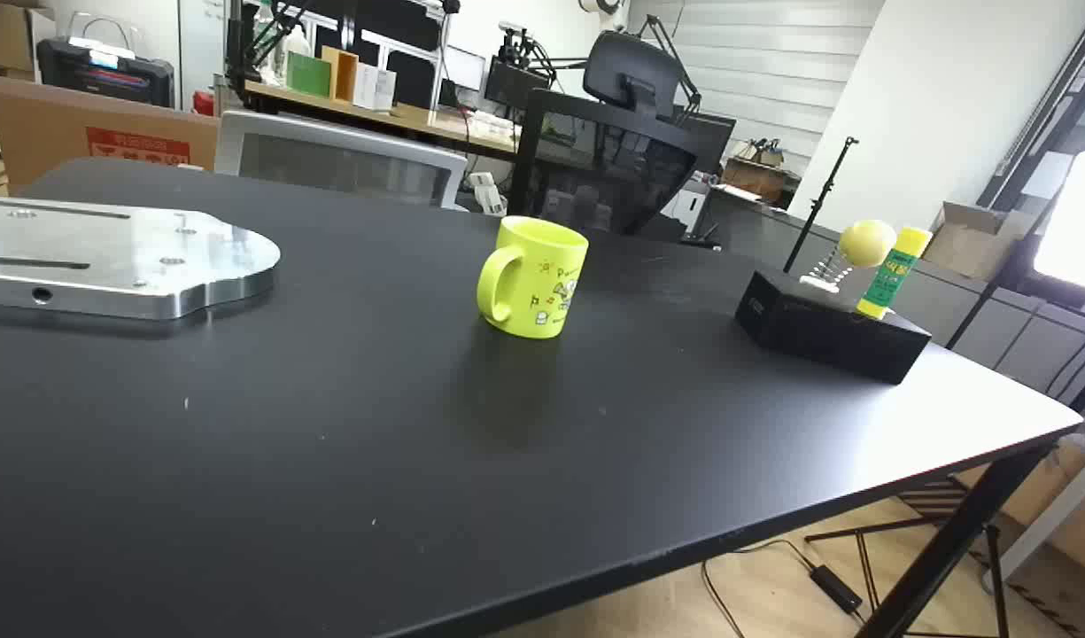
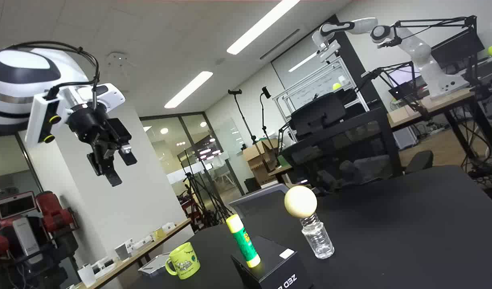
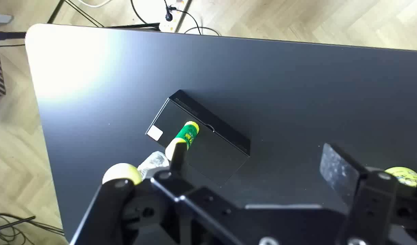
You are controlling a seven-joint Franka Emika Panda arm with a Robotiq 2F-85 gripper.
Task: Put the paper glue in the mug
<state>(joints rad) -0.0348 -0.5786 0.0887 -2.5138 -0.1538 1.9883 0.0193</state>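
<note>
The paper glue, a slim green stick with yellow ends, stands upright on the black box in both exterior views. In the wrist view the paper glue is partly covered by the left finger. The yellow-green mug stands upright on the table in both exterior views. In the wrist view the mug is mostly hidden behind the right finger. My gripper hangs well above the table. Its fingers are wide apart with nothing between them in the wrist view.
The black box sits near a table corner. A pale yellow ball rests on a clear plastic bottle beside the box. A thick metal plate lies farther along the table. Chairs stand at the table's edge.
</note>
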